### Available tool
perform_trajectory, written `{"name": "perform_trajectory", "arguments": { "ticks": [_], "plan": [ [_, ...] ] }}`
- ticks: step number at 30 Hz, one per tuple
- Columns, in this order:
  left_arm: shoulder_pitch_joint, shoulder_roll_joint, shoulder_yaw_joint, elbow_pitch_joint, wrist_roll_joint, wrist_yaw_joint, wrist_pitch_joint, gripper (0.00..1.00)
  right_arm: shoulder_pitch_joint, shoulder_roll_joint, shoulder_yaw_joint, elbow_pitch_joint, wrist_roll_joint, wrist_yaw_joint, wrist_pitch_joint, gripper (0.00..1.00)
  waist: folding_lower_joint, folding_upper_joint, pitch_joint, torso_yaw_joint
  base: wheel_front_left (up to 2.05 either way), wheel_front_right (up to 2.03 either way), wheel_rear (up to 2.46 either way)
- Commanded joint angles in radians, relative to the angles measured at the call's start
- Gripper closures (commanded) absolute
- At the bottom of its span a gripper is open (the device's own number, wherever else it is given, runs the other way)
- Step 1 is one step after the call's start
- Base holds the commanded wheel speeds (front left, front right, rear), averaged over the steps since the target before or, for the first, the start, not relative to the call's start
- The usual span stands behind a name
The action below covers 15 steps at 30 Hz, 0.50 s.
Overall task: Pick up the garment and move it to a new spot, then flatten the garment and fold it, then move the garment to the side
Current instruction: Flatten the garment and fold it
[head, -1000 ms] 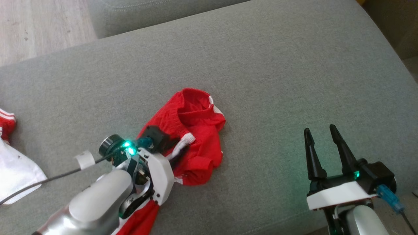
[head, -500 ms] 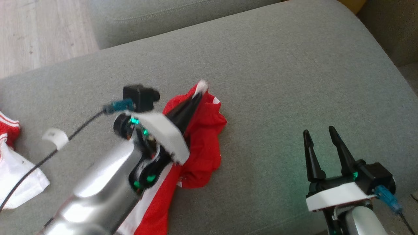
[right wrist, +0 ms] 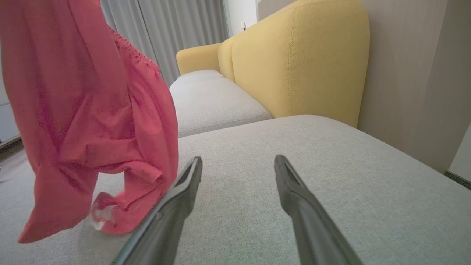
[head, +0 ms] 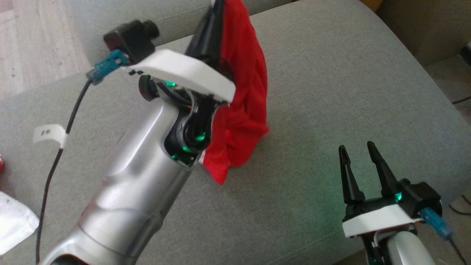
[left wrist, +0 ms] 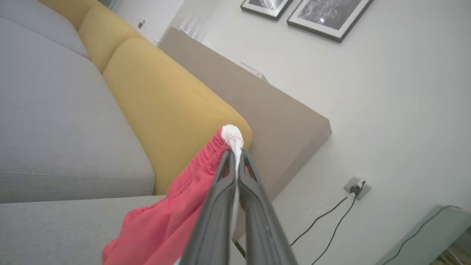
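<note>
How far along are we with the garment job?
Pickup looks done: the left claw is shut on the red garment at a white-tipped edge, and it hangs over the sofa cushion. In hand: carrying it to a new spot. Left: laying it down, flattening, folding, moving aside. The right claw is open and empty.

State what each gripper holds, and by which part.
Left gripper pinches the red fabric garment by its white side stripe at the waistband; right gripper holds nothing.

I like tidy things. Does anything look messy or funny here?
Yes: the red garment hangs crumpled in a bunch over the grey sofa, pinched by only its white tip in the left jaws.
</note>
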Motion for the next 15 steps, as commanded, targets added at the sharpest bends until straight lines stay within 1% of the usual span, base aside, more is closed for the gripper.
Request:
{"name": "perform_trajectory", "arguments": {
  "ticks": [1,5,7,9,12,13,15],
  "plan": [
    [-0.066,0.005,0.053,-0.026,-0.001,0.018,-0.035,1.00,-0.050,-0.005,0.025,-0.029,0.008,-0.001,-0.011,0.00,0.0000,0.0000,0.003,-0.005,0.00,0.00,0.00],
    [-0.052,-0.011,0.086,-0.007,-0.014,0.074,-0.139,1.00,-0.051,-0.005,0.024,-0.030,0.015,-0.001,-0.011,0.00,0.0000,0.0000,0.007,-0.009,0.00,0.00,0.00],
    [-0.020,-0.014,0.111,0.011,-0.022,0.104,-0.197,1.00,-0.049,-0.005,0.021,-0.031,0.018,-0.001,-0.011,0.00,0.0000,0.0000,0.009,-0.007,0.00,0.00,0.00],
    [0.024,-0.011,0.134,0.037,-0.004,0.124,-0.239,1.00,-0.044,-0.005,0.016,-0.033,0.020,-0.001,-0.011,0.00,0.0000,0.0000,0.010,-0.003,0.00,0.00,0.00],
    [0.124,0.003,0.195,0.071,0.023,0.144,-0.270,1.00,-0.037,-0.005,0.008,-0.035,0.023,-0.001,-0.011,0.00,0.0000,0.0000,0.013,0.010,0.00,0.00,0.00],
    [0.124,0.003,0.195,0.071,0.023,0.144,-0.270,1.00,-0.037,-0.005,0.008,-0.035,0.023,-0.001,-0.011,0.00,0.0000,0.0000,0.013,0.010,0.00,0.00,0.00],
    [0.203,0.013,0.236,0.090,0.050,0.147,-0.276,1.00,-0.031,-0.005,0.005,-0.035,0.021,-0.001,-0.011,0.00,0.0000,0.0000,0.015,0.023,0.00,0.00,0.00]
  ]
}}
